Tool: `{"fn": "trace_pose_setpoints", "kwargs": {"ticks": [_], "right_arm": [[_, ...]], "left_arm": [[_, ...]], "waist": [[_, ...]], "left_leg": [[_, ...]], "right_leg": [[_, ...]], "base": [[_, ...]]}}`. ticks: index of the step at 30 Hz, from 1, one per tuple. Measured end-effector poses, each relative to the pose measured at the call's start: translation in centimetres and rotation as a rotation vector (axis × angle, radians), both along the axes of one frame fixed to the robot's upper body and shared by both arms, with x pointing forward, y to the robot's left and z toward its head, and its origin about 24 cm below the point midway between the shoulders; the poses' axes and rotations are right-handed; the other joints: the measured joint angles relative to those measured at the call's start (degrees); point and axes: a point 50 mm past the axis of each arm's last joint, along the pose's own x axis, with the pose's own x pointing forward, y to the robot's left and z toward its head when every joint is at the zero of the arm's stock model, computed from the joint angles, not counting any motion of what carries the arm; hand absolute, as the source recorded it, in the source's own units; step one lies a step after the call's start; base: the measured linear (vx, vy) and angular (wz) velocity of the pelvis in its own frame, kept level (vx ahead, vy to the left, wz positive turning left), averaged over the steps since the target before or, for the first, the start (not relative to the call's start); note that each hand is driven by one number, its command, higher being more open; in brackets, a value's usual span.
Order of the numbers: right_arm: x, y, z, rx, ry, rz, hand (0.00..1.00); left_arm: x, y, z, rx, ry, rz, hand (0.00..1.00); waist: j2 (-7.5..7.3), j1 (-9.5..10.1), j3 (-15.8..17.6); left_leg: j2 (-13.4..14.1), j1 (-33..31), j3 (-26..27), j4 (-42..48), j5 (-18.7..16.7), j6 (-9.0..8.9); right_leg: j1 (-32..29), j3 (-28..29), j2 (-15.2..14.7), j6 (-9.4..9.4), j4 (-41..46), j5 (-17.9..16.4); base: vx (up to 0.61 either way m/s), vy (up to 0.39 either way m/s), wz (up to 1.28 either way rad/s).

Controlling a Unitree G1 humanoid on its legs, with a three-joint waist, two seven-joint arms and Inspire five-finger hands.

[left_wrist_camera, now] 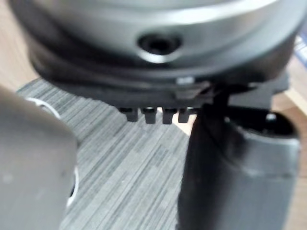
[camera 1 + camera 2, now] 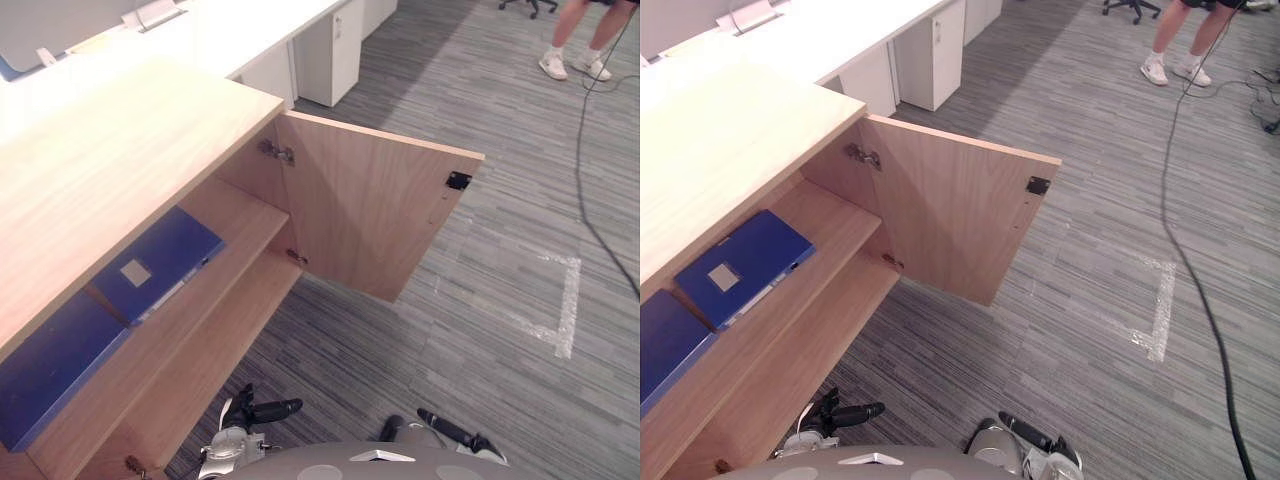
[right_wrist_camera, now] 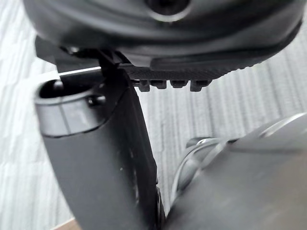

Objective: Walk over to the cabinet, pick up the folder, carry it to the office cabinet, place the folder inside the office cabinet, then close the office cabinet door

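Blue folder [image 2: 160,262] with a pale label lies flat on the upper shelf [image 2: 240,215] of the wooden cabinet [image 2: 120,150], just beside a second blue folder [image 2: 50,365]. We see the cabinet door [image 2: 370,215] swung wide open over grey carpet [image 2: 450,330]. Our left hand [image 2: 268,409] and right hand [image 2: 452,429] hang low before the cabinet, well apart from the shelf, fingers loosely straight and holding nothing.
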Motion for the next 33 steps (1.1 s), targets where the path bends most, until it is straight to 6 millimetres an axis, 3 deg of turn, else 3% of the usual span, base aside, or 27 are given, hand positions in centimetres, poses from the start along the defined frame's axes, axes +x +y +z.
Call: {"fn": "trace_pose_setpoints", "kwargs": {"ticks": [2,5,16,20,26,30,32,33], "right_arm": [[0.0,0.1,0.0,0.006,0.006,0.009,1.0],[0.4,1.1,-0.2,0.025,-0.001,0.041,1.0],[1.2,1.3,-0.1,0.02,-0.039,0.04,1.0],[3.6,0.9,1.0,-0.021,-0.152,0.087,1.0],[9.9,-2.4,5.9,-0.148,-0.484,0.112,1.0],[14.8,-7.8,11.9,-0.368,-0.65,0.218,1.0],[17.9,-10.7,16.5,-0.558,-0.69,0.359,1.0],[18.8,-11.1,17.6,-0.611,-0.688,0.411,1.0]], "left_arm": [[0.4,0.5,0.2,0.017,-0.009,-0.003,1.0],[0.7,1.5,0.4,0.056,-0.016,0.011,1.0],[0.5,2.1,0.4,0.077,-0.012,0.05,1.0],[0.4,2.1,0.4,0.077,-0.01,0.046,1.0],[0.3,2.9,0.5,0.081,-0.007,0.027,1.0],[-0.6,3.9,0.5,0.099,0.012,0.024,1.0],[-1.9,4.2,0.3,0.099,0.042,0.026,1.0],[-2.2,4.2,0.2,0.099,0.051,0.027,1.0]], "waist": [[-0.7,0.08,0.3],[-2.81,0.02,0.9],[-3.27,0.17,1.3],[-3.22,0.07,1.3],[-3.15,0.06,1.3],[-3.01,-0.01,1.3],[-2.69,-0.13,1.3],[-2.59,-0.15,1.3]], "left_leg": [[-0.1,-1.0,0.8,0.0,0.5,-0.89],[-0.4,-1.8,1.3,-0.5,1.4,-1.9],[-1.8,1.0,-0.4,-3.0,1.5,-2.09],[-2.4,1.5,-0.6,-3.2,1.5,-2.03],[-3.3,2.2,-1.2,-3.7,0.7,-1.7],[-4.0,2.2,-2.0,-3.5,0.6,-1.49],[-4.4,2.2,-2.9,-2.9,0.6,-1.49],[-4.4,2.1,-3.1,-2.7,0.6,-1.49]], "right_leg": [[0.2,1.2,1.5,1.23,-5.3,2.2],[3.1,2.9,4.4,1.09,-17.7,9.6],[5.5,3.3,4.0,1.14,-19.1,10.3],[5.7,3.9,3.6,1.68,-19.1,10.7],[6.0,4.2,2.8,2.32,-19.1,11.2],[6.0,4.2,2.1,2.75,-19.1,11.5],[6.2,4.1,1.7,2.87,-19.1,11.6],[6.3,4.1,1.6,2.9,-19.1,11.6]], "base": [[-0.06,-0.025,-0.36],[-0.15,0.005,-0.35],[-0.05,0.096,0.01],[-0.05,0.073,-0.05],[-0.04,0.077,-0.01],[-0.01,0.059,0.01],[0.01,0.051,-0.01],[0.01,0.049,-0.06]]}}
